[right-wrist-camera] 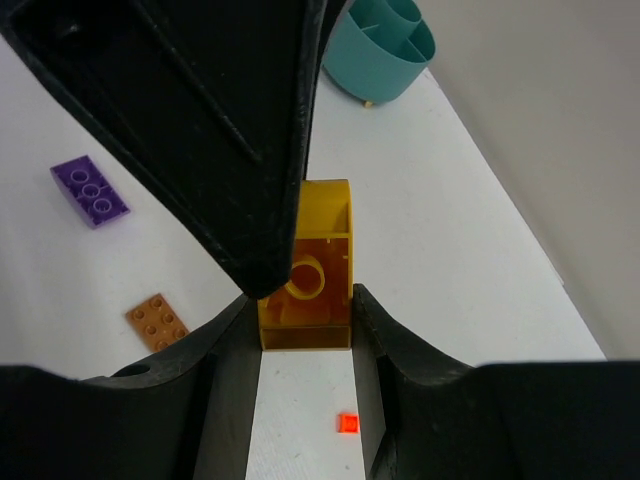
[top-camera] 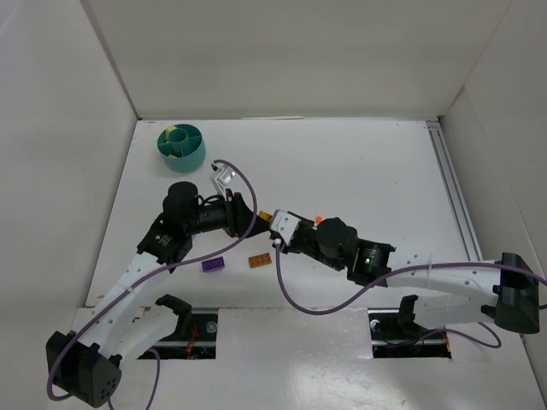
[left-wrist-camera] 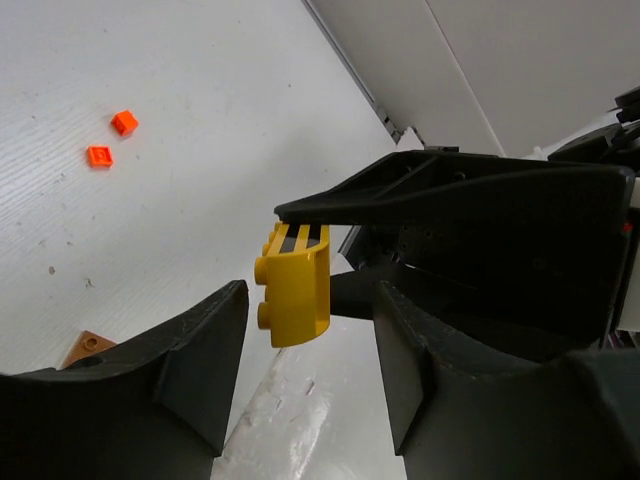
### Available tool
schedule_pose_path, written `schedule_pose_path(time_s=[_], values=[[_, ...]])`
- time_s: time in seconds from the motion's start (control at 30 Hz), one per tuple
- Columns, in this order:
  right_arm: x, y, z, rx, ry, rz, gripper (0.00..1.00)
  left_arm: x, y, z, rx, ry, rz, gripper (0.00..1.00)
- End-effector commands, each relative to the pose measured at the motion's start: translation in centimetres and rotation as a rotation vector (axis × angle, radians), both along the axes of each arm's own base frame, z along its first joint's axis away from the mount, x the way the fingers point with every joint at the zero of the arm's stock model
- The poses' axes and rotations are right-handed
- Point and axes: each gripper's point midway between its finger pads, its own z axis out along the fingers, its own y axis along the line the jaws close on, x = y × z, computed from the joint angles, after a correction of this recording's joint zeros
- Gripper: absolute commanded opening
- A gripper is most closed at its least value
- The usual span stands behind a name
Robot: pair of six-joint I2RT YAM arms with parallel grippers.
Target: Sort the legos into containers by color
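A golden yellow lego hangs above the table with my right gripper shut on it, its fingers against the brick's two sides. My left gripper stands open around the same brick, one finger on each side and a narrow gap to each. Both grippers meet at mid-table. A purple lego and an orange-brown lego lie on the table near the arms. Two small red-orange legos lie farther out. The teal round container stands at the back left.
White walls close the table at the back and on both sides. A metal rail runs along the right edge. Purple cables loop from both wrists over the near table. Something pale green shows inside the tub.
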Motion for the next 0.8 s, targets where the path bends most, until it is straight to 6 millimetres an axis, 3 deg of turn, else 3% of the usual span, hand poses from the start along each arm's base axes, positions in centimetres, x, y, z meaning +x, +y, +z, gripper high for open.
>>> schedule_pose_path(time_s=[0.0, 0.1, 0.13, 0.27, 0.37, 0.43, 0.5, 0.53, 0.57, 0.67, 0.77], values=[[0.9, 0.4, 5.1, 0.159, -0.044, -0.044, 0.14, -0.6, -0.1, 1.4, -0.028, -0.073, -0.03, 0.48], [0.9, 0.5, 5.8, 0.173, -0.059, -0.043, 0.14, -0.4, -0.1, 1.7, -0.03, -0.082, -0.021, 0.4], [0.8, 0.7, 6.3, 0.183, -0.062, -0.034, 0.14, -0.4, -0.1, 1.7, -0.03, -0.082, -0.021, 0.32], [0.7, 1.6, 5.6, 0.164, -0.052, -0.008, 0.17, 0.2, -0.3, 2.1, -0.037, -0.089, -0.009, 0.16], [0.7, 1.8, 5.2, 0.154, -0.047, 0.002, 0.17, 0.6, -0.4, 2.5, -0.044, -0.089, 0.002, 0.14], [0.6, 2.1, 4.8, 0.146, -0.043, 0.011, 0.17, 0.7, -0.4, 3.1, -0.053, -0.107, 0.002, 0.23], [0.6, 2.1, 4.6, 0.138, -0.039, 0.011, 0.17, 0.7, -0.4, 3.1, -0.053, -0.107, 0.002, 0.4], [0.6, 2.1, 4.6, 0.138, -0.039, 0.011, 0.17, 0.7, -0.4, 3.6, -0.058, -0.117, 0.002, 0.54], [0.6, 2.1, 4.6, 0.138, -0.039, 0.011, 0.17, 0.7, -0.4, 3.6, -0.054, -0.126, 0.0, 0.59], [0.8, 1.8, 4.7, 0.138, -0.037, 0.023, 0.17, 1.1, -0.4, 4.3, -0.059, -0.139, 0.009, 0.61], [1.5, 1.4, 4.7, 0.143, -0.031, 0.002, 0.17, 1.2, -0.5, 4.4, -0.059, -0.139, 0.009, 0.5]])
